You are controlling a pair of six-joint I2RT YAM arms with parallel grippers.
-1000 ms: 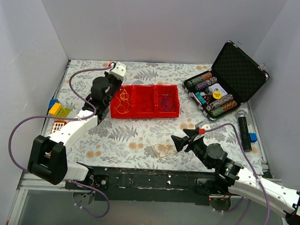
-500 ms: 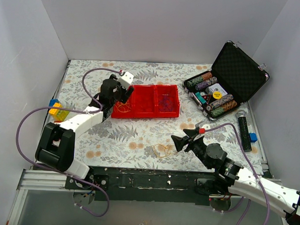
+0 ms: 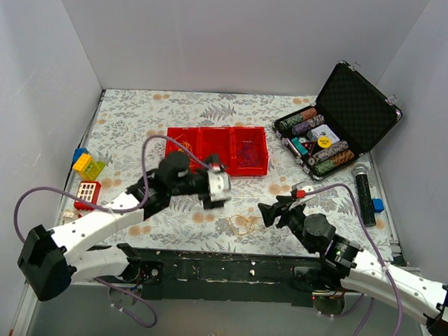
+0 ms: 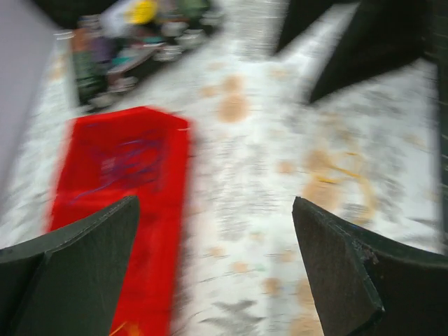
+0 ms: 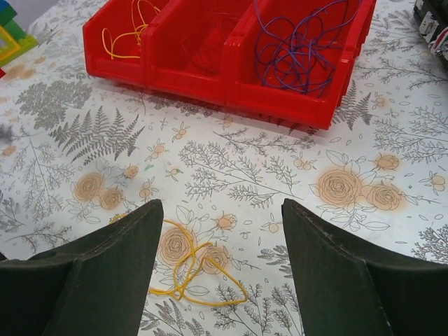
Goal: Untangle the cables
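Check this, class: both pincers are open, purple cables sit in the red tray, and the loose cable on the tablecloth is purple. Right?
No: the loose cable on the tablecloth is yellow, as the right wrist view shows. The rest stands: left pincer and right pincer are open, purple cables sit in the red tray.

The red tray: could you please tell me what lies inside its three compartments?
In the red tray, the left compartment holds yellow-orange wire, the right one a purple-blue tangle. The middle seems to hold thin red wire, hard to tell against red. The near walls cover each floor's front.
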